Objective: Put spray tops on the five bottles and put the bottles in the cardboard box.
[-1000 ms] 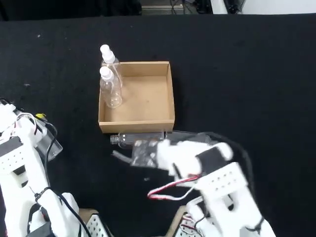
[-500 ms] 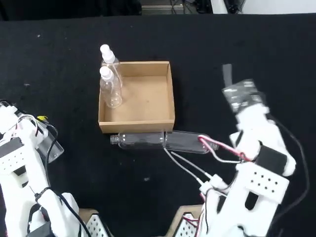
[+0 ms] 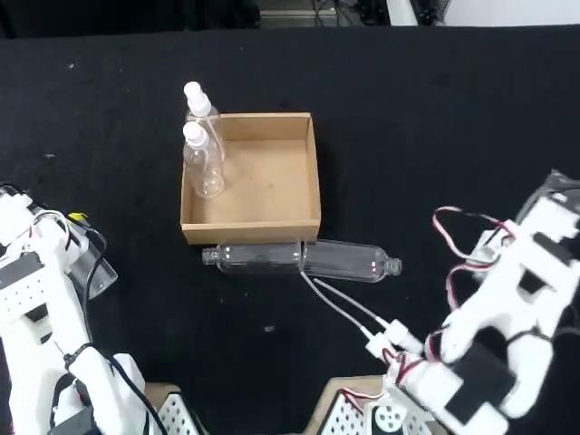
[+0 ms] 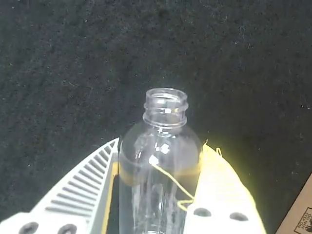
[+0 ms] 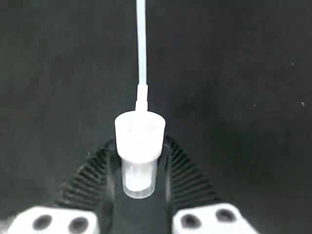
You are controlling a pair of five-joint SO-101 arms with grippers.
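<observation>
Bottles [image 3: 258, 257] number five, one clamped in left end effector [image 4: 161, 144]; right end effector [image 5: 139, 144] clamps spray top [image 5: 139, 130].

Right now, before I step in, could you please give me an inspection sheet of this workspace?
Surface: black table.
Job's things: cardboard box, open; capped bottles, two, upright at its left wall; open bottles, two, lying end to end in front of it; spray tops, two, on the table near the lying bottles.
Clutter: nothing seen.
Grippers: left gripper shut on an uncapped bottle; right gripper shut on a spray top, tube pointing away.
Cables: red-and-white wires loop on the right arm.
Surroundings: dark equipment past the table's far edge.
</observation>
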